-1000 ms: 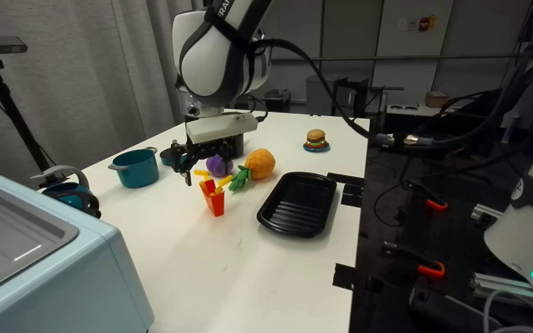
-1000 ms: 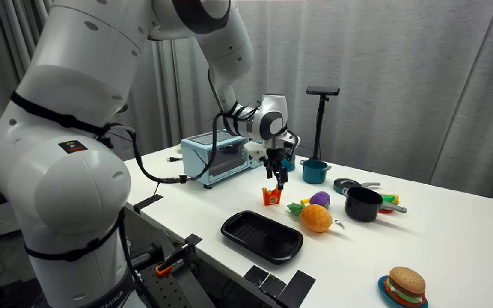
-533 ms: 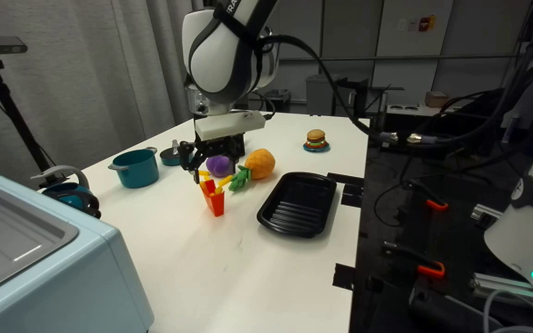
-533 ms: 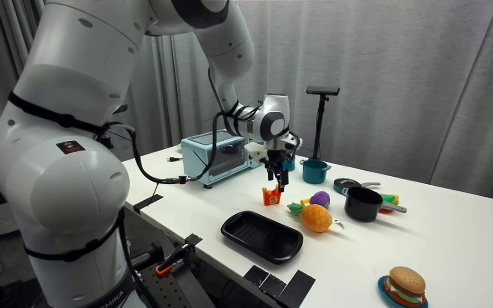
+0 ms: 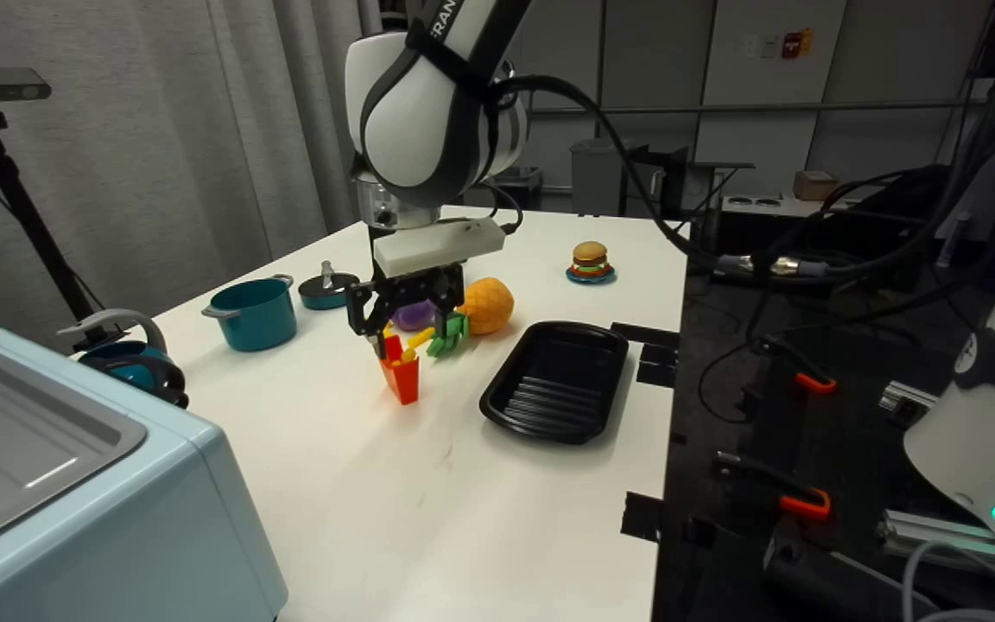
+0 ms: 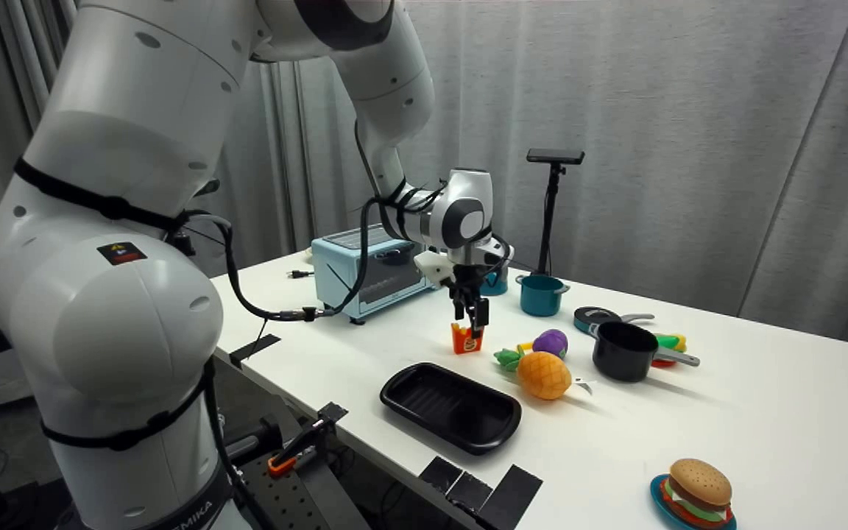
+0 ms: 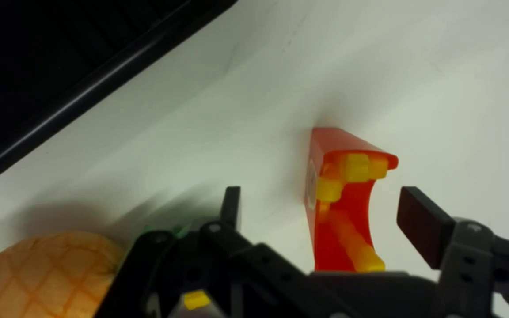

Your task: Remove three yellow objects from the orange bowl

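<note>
The pincer [image 7: 323,212] stands wide, its fingers [image 7: 231,205] well apart. Between them in the wrist view is the red-orange carton [image 7: 357,199], upright on the table [image 6: 762,412], with a visible gap to either finger; how far down beside it they reach, I cannot tell. Several yellow fries [image 7: 357,168] are in the carton, most bunched at one end, a longer one leaning toward the other.

Near the pincer, a loose yellow fry [image 6: 525,347] lies just beside the purple toy [image 6: 550,341], and the pineapple [image 6: 544,377] rests near both, its green leaves [image 6: 507,359] pointing toward the carton. Also near the pincer is the black tray [image 6: 450,405]. Past the purple toy, farther from the pincer, stands the black saucepan [image 6: 619,357], the frying pan [image 6: 595,317] just beside it. On the pincer's opposite side from the tray is the teal pot [image 6: 539,297]. The light-blue oven [image 6: 394,276] and the burger [image 6: 698,486] on its plate [image 6: 657,504] lie on opposite sides of the pincer, the burger well apart from it.
</note>
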Controlling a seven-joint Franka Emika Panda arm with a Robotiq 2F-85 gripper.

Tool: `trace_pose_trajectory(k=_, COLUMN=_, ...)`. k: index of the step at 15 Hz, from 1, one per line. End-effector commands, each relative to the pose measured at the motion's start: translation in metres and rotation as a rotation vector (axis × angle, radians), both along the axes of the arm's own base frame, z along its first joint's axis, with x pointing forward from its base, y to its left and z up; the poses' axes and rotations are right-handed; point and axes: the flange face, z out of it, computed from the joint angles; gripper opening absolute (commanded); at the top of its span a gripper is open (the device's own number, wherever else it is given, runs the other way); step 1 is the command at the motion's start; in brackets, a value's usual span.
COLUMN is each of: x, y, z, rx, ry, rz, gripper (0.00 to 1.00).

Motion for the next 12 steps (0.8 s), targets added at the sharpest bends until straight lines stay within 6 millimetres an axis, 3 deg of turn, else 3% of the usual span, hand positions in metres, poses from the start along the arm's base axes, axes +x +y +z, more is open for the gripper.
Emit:
trace_pose_trajectory(k=1, x=-0.003, y=-0.001, z=0.003, rx=0.009, ry=0.011, rz=-0.005, gripper=0.82)
trace_pose_trajectory(k=2, x=-0.003, y=0.000, z=0.002, rx=0.009, ry=0.012, rz=-0.005, gripper=0.66)
trace_pose_trajectory(k=9, x=-0.002, y=0.006, z=-0.003, rx=0.014, ry=0.019, rz=-0.011, gripper=0.10)
trace_pose_trajectory(k=11, x=-0.003, y=0.010, z=-0.005, rx=0.015, ry=0.022, rz=-0.009, gripper=0.00)
trace_pose_trajectory(k=12, x=-0.002, y=0.013, z=-0.003, rx=0.021, ry=0.018, rz=-0.008, gripper=0.01)
